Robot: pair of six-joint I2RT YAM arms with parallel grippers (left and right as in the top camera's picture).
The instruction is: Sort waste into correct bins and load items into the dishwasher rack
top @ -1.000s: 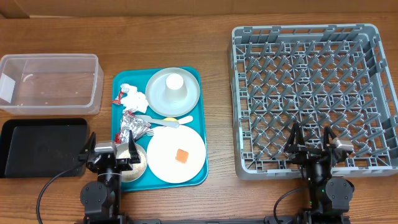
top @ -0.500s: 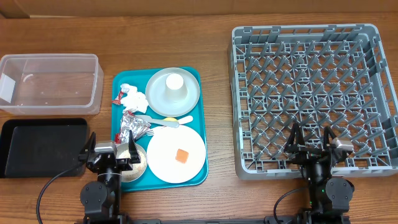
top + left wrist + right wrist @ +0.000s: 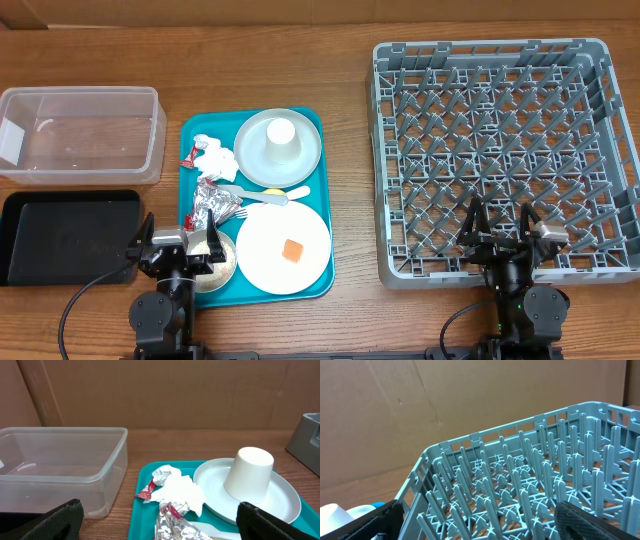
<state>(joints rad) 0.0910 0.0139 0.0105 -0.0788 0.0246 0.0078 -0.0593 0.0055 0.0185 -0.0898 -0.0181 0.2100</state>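
Observation:
On the teal tray [image 3: 195, 135] a small white cup [image 3: 281, 133] stands upside down on the grey-green plate [image 3: 300, 160]. An orange cube [image 3: 292, 250] lies on the white plate [image 3: 265, 255]. Napkins [image 3: 217, 158], a red wrapper [image 3: 189, 161] and foil [image 3: 207, 204] lie to their left, cutlery [image 3: 262, 193] between them. My left gripper [image 3: 180, 238] stands open over the white bowl [image 3: 222, 268], partly hiding it. In the left wrist view the gripper [image 3: 160, 522] frames foil [image 3: 175, 529], napkin [image 3: 177, 491] and cup [image 3: 248, 474]. My right gripper [image 3: 500, 222] [image 3: 480, 522] is open over the rack's [image 3: 505, 60] [image 3: 520, 485] near edge.
The clear tub [image 3: 80, 92] [image 3: 60, 467] sits at the back left, with the black tray [image 3: 65, 235] in front of it. Bare wooden table shows between the teal tray and the rack. A cardboard wall stands behind the table.

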